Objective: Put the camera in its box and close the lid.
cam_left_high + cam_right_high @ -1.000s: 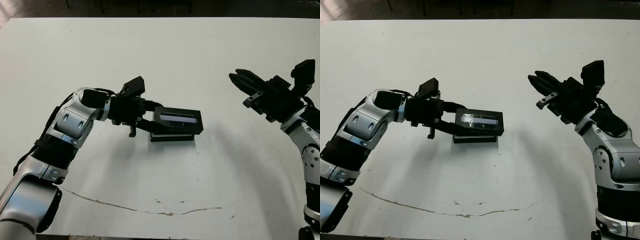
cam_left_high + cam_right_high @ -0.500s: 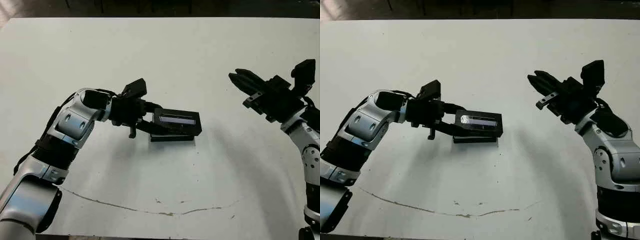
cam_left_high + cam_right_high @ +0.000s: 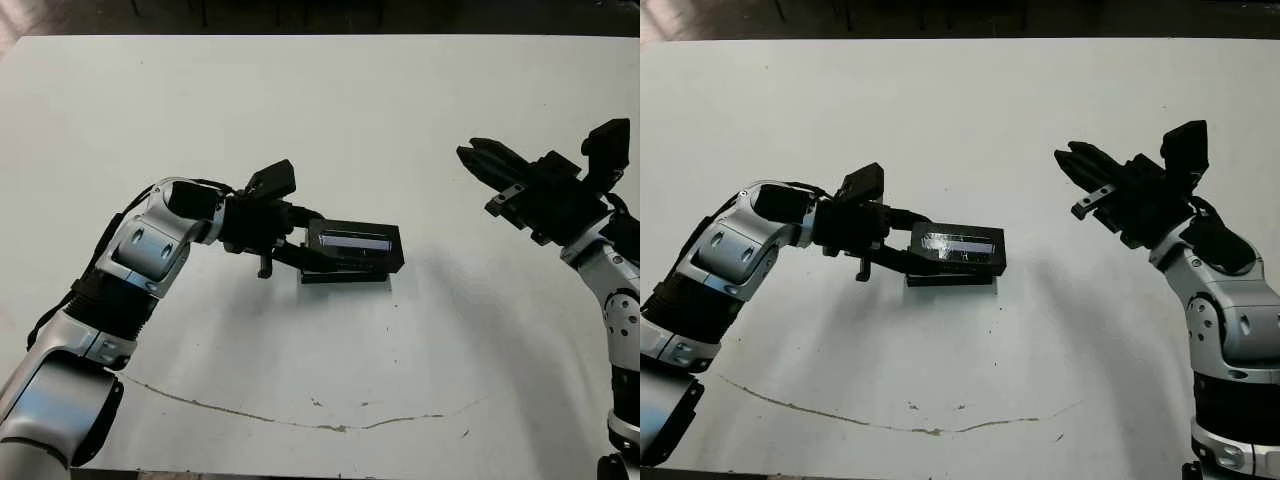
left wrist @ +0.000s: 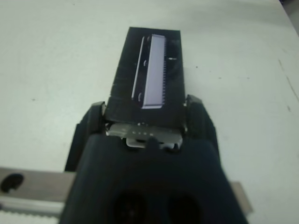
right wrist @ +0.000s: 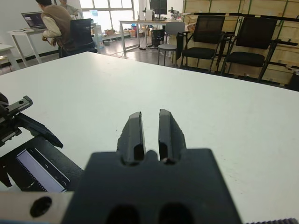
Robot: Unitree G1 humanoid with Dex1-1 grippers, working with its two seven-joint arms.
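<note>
Near the middle of the head-camera view, slightly left of centre, the left gripper (image 3: 300, 245) is clamping the lid (image 3: 355, 243) by its left short end, one finger on each long edge. The lid's pale strip (image 3: 353, 241) is facing up, and the lid is sitting over the box (image 3: 343, 276), whose black edge is peeking out along the lid's lower side; whether the lid is fully seated cannot be told. The camera is not showing in any view. At the right of the frame, the right gripper (image 3: 474, 157) is hanging above the white table (image 3: 330, 120), well apart from the lid, its tips pointing toward the upper left and lying close together.

Seen from the left wrist, the lid (image 4: 149, 84) is running from the centre toward the top of the frame, strip (image 4: 154, 72) uppermost, and the two black fingers (image 4: 198, 119) are pressing against its near end from both sides.

Seen from the right wrist, the fingers (image 5: 135, 133) are rising at the centre with only a narrow slit between them, gripping nothing. At lower left, the lid (image 5: 39, 170) is showing with the left gripper (image 5: 32, 128) beside it. At upper left, beyond the table, a person (image 5: 53, 23) is sitting at a desk, and black chairs (image 5: 226, 46) are standing at upper right.
</note>
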